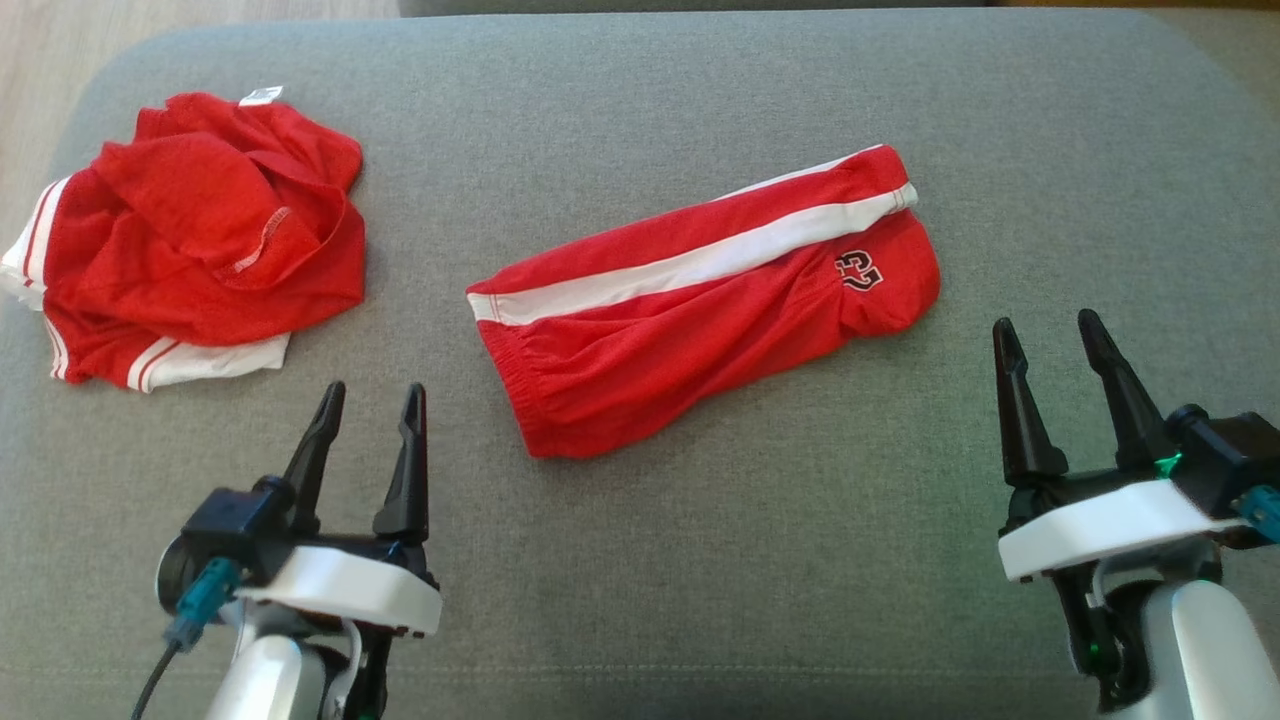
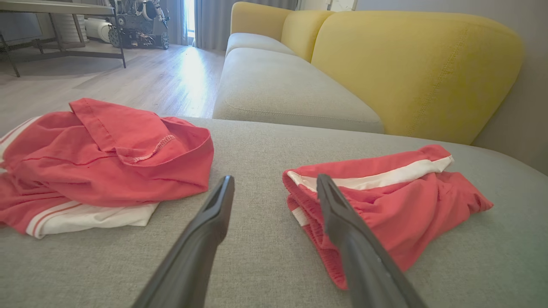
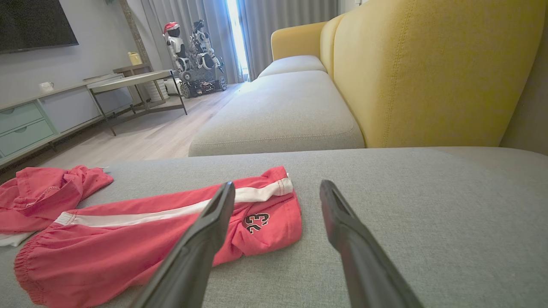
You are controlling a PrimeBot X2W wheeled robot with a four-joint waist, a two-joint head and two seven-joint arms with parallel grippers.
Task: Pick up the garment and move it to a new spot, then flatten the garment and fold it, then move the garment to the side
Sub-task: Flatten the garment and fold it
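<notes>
A pair of red shorts (image 1: 700, 300) with a white side stripe and a number patch lies folded lengthwise in the middle of the grey cushion (image 1: 700, 560). The shorts (image 2: 385, 201) also lie just right of my left fingers, and the shorts (image 3: 128, 239) stretch left of my right fingers. A crumpled red garment (image 1: 200, 240) with white trim sits in a heap at the far left, seen too as the heap (image 2: 107, 158) and the heap (image 3: 38, 196). My left gripper (image 1: 375, 392) (image 2: 275, 179) hovers open between the two. My right gripper (image 1: 1045, 323) (image 3: 278, 185) stands open beside the shorts' hem end.
The yellow backrest (image 2: 419, 72) rises beyond the cushion's far edge, with a second grey seat (image 3: 278, 111) next to it. Wooden floor (image 2: 141, 81) lies off the left edge. A table (image 3: 137, 81) and another robot (image 3: 192, 55) stand far back.
</notes>
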